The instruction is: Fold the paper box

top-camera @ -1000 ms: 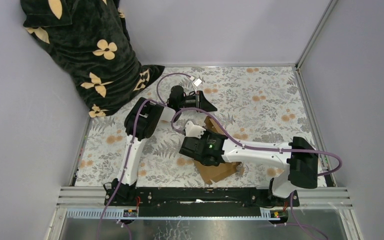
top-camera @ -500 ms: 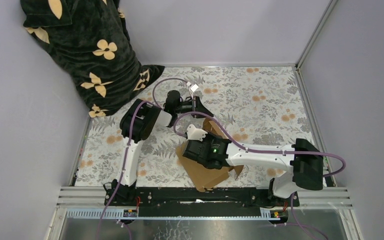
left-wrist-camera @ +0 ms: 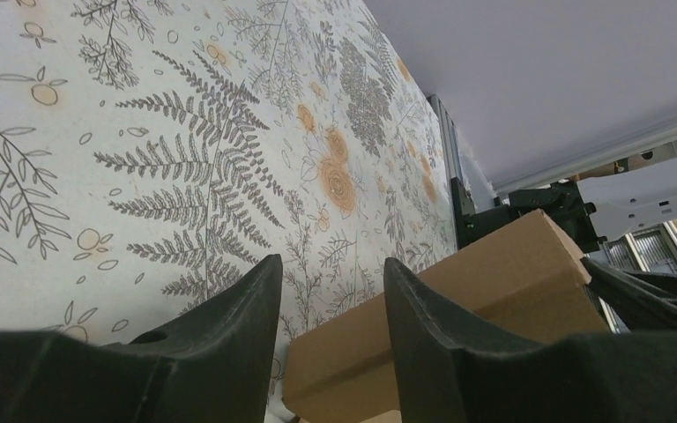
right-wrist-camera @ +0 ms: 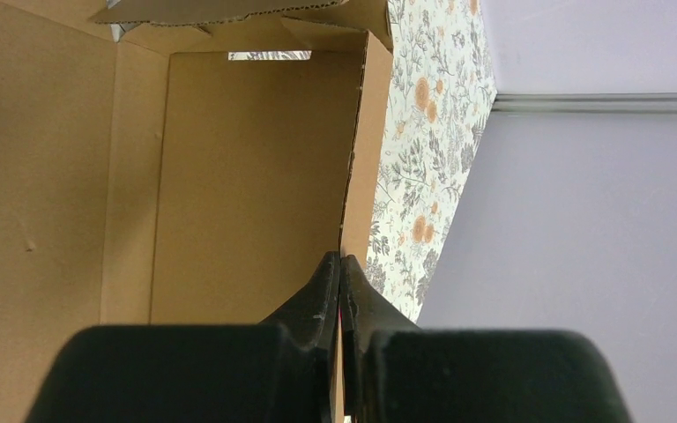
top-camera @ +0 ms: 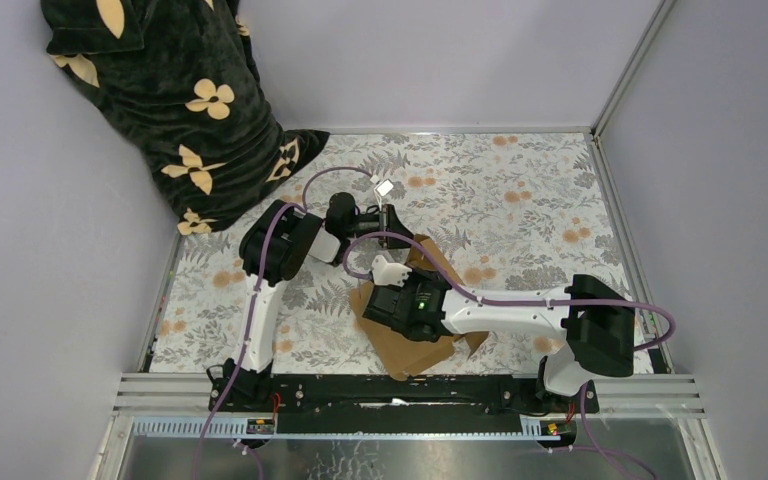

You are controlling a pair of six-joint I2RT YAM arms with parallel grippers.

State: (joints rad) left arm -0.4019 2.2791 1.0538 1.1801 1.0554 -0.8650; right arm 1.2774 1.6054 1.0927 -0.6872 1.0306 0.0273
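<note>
Paper box (top-camera: 412,352) partly under right arm (top-camera: 505,312), perhaps half-folded

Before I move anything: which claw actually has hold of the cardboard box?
The right claw: it is pinched shut on the edge of an upright wall of the box. The left claw stands open, gripping nothing.

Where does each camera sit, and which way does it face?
Top external: above, behind the bases, facing down at the table; left arm and right arm show.
Left wrist: skims the table toward the paper box; open left gripper shows.
Right wrist: faces into the box; right gripper pinches its wall.
All three see the box.
</note>
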